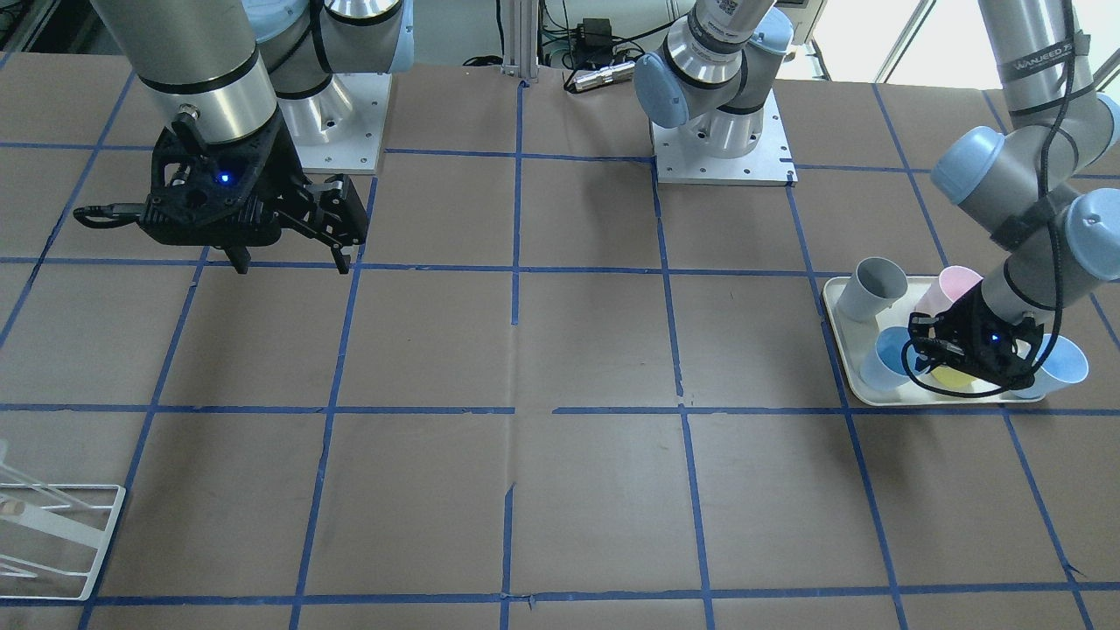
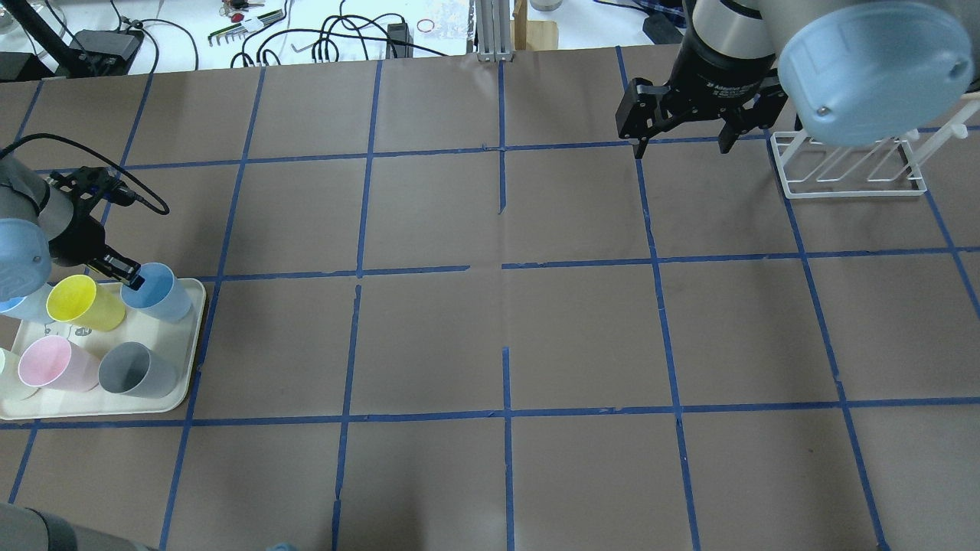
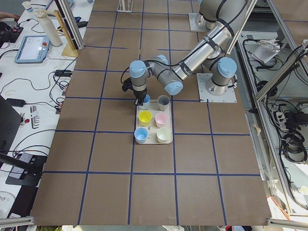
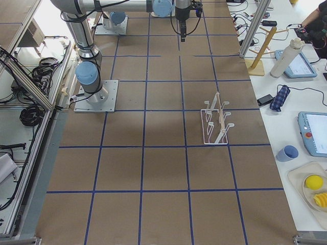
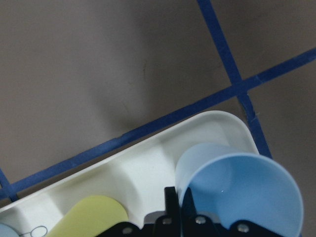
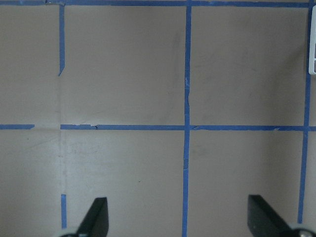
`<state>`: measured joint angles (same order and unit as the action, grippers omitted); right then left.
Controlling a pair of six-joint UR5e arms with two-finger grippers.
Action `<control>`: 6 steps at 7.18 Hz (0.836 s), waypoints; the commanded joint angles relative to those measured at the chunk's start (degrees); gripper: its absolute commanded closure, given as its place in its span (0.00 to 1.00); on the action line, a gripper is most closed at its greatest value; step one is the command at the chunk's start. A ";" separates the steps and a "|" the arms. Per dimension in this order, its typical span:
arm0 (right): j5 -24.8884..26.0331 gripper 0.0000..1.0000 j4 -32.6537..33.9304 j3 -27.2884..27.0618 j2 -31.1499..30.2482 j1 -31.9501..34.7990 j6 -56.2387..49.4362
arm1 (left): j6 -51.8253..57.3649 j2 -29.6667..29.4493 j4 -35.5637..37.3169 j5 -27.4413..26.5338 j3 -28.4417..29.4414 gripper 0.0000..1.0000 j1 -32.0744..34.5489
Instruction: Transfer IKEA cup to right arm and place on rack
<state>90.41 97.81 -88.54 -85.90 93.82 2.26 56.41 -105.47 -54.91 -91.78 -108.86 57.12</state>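
A pale blue IKEA cup (image 2: 159, 291) stands at the far right corner of a beige tray (image 2: 196, 337). My left gripper (image 2: 122, 269) is down over it and pinches its rim, one finger inside and one outside; the left wrist view shows the cup (image 5: 242, 197) and the fingers (image 5: 171, 200) closed on its wall. The cup still rests on the tray (image 5: 148, 163). A second pale blue cup (image 1: 1063, 360) stands at the tray's other end. My right gripper (image 2: 677, 145) is open and empty, hovering high beside the white wire rack (image 2: 846, 164).
The tray also holds a yellow cup (image 2: 80, 302), a pink cup (image 2: 53, 363) and a grey cup (image 2: 136, 370). The rack (image 1: 52, 542) stands at the table's far right. Cables and tools lie beyond the table's far edge.
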 commanded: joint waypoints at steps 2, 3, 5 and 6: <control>0.12 0.00 -0.78 0.04 -0.58 -6.17 -9.96 | -7.76 3.25 -9.98 2.90 7.58 1.00 1.84; 0.12 0.00 -0.78 0.04 -0.58 -8.89 -14.70 | -16.07 4.73 -15.61 4.32 10.83 1.00 4.46; -3.28 0.00 -2.18 -0.23 -0.58 -16.35 -24.01 | -35.75 7.29 -23.73 16.39 13.93 1.00 12.36; -5.31 0.00 -3.32 -0.49 -0.49 -20.04 -28.67 | -44.63 8.52 -25.49 25.25 13.24 1.00 13.96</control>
<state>87.81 95.75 -88.73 -86.46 78.61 -20.28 23.53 -98.61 -77.02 -76.53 -95.83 67.93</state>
